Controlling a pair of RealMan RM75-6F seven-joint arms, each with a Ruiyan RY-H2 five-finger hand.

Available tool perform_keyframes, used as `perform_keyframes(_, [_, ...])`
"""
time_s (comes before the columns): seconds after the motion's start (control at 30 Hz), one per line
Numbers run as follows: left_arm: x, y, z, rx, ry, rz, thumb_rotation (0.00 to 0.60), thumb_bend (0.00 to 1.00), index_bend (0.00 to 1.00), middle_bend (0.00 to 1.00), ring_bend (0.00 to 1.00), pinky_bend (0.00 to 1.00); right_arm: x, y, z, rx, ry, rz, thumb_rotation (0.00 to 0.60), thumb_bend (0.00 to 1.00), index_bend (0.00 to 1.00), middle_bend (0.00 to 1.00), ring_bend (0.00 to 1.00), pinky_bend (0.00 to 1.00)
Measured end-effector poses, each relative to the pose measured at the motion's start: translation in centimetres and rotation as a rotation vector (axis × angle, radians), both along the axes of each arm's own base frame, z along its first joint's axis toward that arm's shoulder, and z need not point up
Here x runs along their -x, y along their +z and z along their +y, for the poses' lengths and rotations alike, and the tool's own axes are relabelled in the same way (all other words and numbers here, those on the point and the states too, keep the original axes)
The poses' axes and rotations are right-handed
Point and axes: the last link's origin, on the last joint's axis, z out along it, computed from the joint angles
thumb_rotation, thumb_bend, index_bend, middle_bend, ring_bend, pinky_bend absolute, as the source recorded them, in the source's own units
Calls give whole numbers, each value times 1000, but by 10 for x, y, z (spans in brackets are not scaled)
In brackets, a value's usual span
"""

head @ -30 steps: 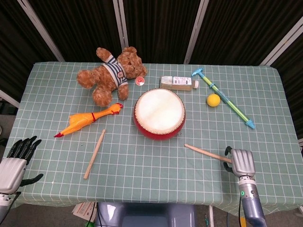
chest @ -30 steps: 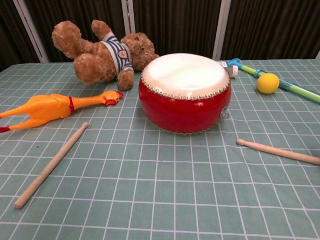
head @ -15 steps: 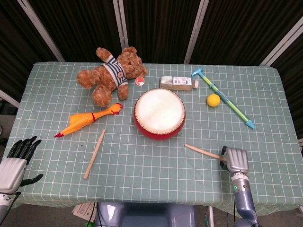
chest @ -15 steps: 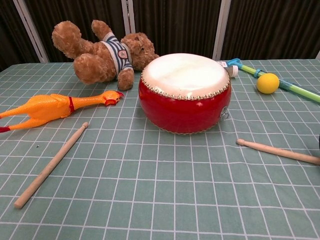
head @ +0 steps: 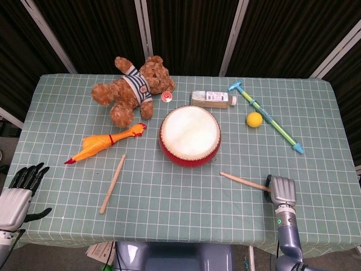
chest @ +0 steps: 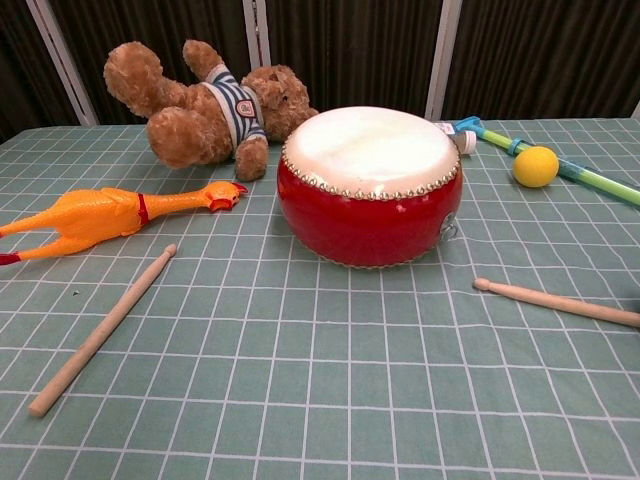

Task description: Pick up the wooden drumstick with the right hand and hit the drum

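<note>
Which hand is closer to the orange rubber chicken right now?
Left. The left hand sits at the near left table edge, just below-left of the orange rubber chicken; the right hand is far across, near the right side.

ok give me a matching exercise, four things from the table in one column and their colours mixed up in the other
Things:
1. drum shell
2. ball
3. rubber chicken
4. teddy bear

Colours:
a. brown
b. yellow
c. red
d. orange

Pairs: 1-c, 2-b, 3-d, 4-a
</note>
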Motion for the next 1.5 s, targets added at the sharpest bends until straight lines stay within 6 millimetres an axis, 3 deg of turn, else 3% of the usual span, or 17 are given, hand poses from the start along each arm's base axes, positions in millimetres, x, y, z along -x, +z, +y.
perform_keyframes(0.13, [0,0,0,-1,0,-1,600,0,0,0,0,0,4,-1,0,0,-9,2,600,523,670,1000,1000,909])
perform_keyframes(0.3, [0,0,0,1,3,-2,600,0,0,0,0,0,3,-1,2,1,-2,-8,600,717,885,1000,1000,909])
perform_keyframes(0.37, [0,0,0,1,3,-3,600,0,0,0,0,0,2,-1,3,4,5,-18,600,746,919,1000,1000,909])
perform_keyframes(0.7, [0,0,0,3,5,-5,600,0,0,0,0,0,-12,13,6,44,70,-109,600,781,953,1000,1000,908])
perform_keyframes(1.13, [-1,0,0,0,7,-6,600,0,0,0,0,0,-40,67,0,180,225,-318,600,805,971,1000,1000,909])
perform_keyframes(1.5, [-1,0,0,0,9,-5,600,0,0,0,0,0,-48,88,-11,247,213,-385,600,804,972,1000,1000,909])
